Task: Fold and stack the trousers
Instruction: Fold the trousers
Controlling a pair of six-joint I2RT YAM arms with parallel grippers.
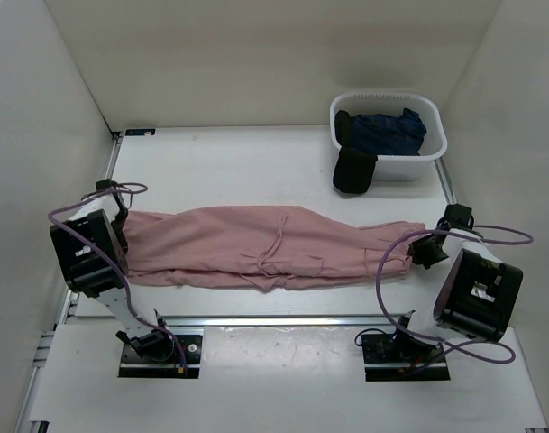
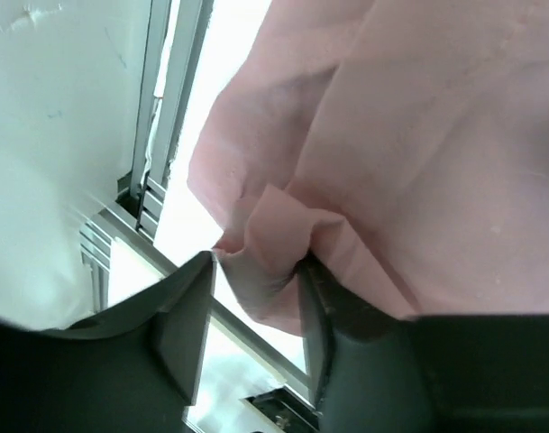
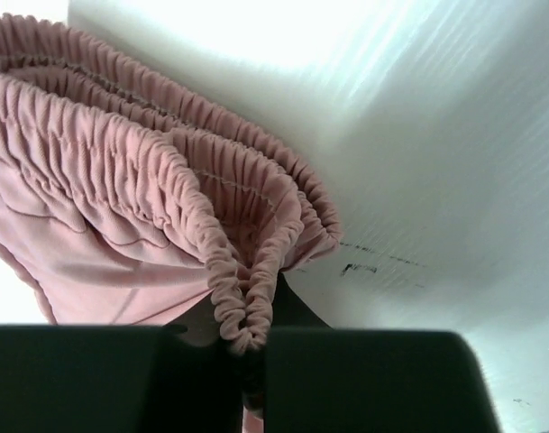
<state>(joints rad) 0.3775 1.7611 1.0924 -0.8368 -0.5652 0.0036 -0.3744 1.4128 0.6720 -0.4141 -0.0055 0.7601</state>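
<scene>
nearby, a white basket (image 1: 409,168) holds dark garments (image 1: 391,131) beyond the trousers (image 1: 247,244).

My left arm (image 1: 89,253) and right arm (image 1: 477,290) wear blocky black-and-white housings, each looped with a thin purple cable (image 1: 379,271). Both rise from black base plates (image 1: 161,354). My left claw (image 2: 256,266) has dark, matte, wedge-shaped fingers (image 2: 184,316); my right claw (image 3: 242,338) looks flat and black.
</scene>
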